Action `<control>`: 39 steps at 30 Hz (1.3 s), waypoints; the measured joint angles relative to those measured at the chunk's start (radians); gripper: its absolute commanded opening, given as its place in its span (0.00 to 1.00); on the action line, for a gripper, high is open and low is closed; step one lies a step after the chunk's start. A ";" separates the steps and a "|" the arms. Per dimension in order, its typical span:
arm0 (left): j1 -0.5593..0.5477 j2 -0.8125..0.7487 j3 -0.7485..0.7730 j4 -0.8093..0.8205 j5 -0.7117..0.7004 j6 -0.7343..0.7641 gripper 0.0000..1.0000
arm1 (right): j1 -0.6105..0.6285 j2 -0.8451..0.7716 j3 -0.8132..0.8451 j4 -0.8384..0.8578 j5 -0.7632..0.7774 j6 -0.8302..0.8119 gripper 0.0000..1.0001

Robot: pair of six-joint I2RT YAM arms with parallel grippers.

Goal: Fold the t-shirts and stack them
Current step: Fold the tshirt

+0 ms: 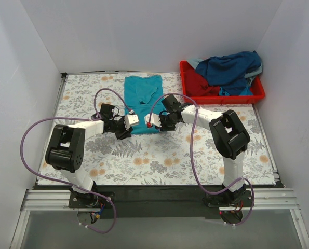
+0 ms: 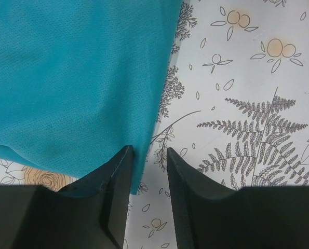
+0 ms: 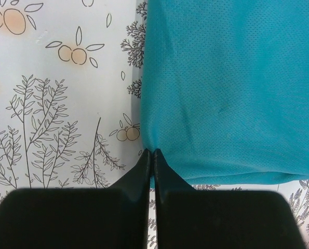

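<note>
Nearest the bases, the floral table [image 1: 170, 155] is bare cloth-wise. Both arms reach inward, so the 2 grippers sit close together at the near hem of the teal t-shirt [image 1: 143, 98], which lies flat abt mid-table, towards the far side.

The left gripper [image 2: 148, 150] is at the hem's left corner w/ its fingers parted by a narrow gap. The corner's tip hangs into that gap against the inner face of one finger, but nothing is clamped, so it has no hold yet.

The right gripper [image 3: 151, 151] is at the other near corner. Its fingers are pressed together, only a hairline between them, and the shirt's corner runs right into the tips. It looks nipped on the cloth, though how much fabric is betw. the pads can't be seen.

The shirt itself reads as a narrow upright strip w/ a crease or tucked flap near the top. Prob. the sides/sleeves are already folded in, judged from its shape only.

Farther back on the right, the red tray [image 1: 224, 98] holds a loose heap: a navy t-shirt [image 1: 232, 65] on top, a red t-shirt [image 1: 198, 83] under it, and a bit more teal at the edge. None of these are folded.

Progress: early. The 1st shirt seems part-folded and needs the hem-to-collar fold, for which the left side needs to close first. No stack exists yet, and the tray's shirts are all left to do
</note>
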 measured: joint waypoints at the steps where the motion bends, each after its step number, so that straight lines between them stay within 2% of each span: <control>1: 0.000 0.001 0.003 -0.003 -0.004 0.003 0.31 | 0.000 0.000 0.000 0.000 0.000 0.000 0.01; 17: 0.022 -0.016 0.032 -0.053 -0.005 0.038 0.34 | 0.000 0.000 0.000 0.003 0.000 -0.002 0.01; 23: 0.023 0.031 0.051 -0.051 0.000 0.063 0.32 | 0.000 0.000 0.000 0.003 0.000 -0.002 0.01; 25: 0.025 0.037 0.057 -0.055 0.008 0.079 0.27 | 0.000 0.000 0.000 0.003 0.000 -0.001 0.01; 26: 0.025 0.037 0.057 -0.057 0.009 0.089 0.22 | 0.000 0.000 0.000 0.003 0.000 0.000 0.01; 27: 0.025 0.037 0.057 -0.060 0.009 0.098 0.14 | 0.000 0.000 0.000 0.003 -0.001 0.000 0.01; 30: 0.025 0.037 0.063 -0.071 0.008 0.124 0.01 | 0.000 0.000 0.000 0.002 -0.002 0.004 0.01; 39: 0.028 0.006 0.144 -0.221 0.023 0.088 0.00 | -0.022 -0.037 0.035 -0.101 -0.022 0.060 0.01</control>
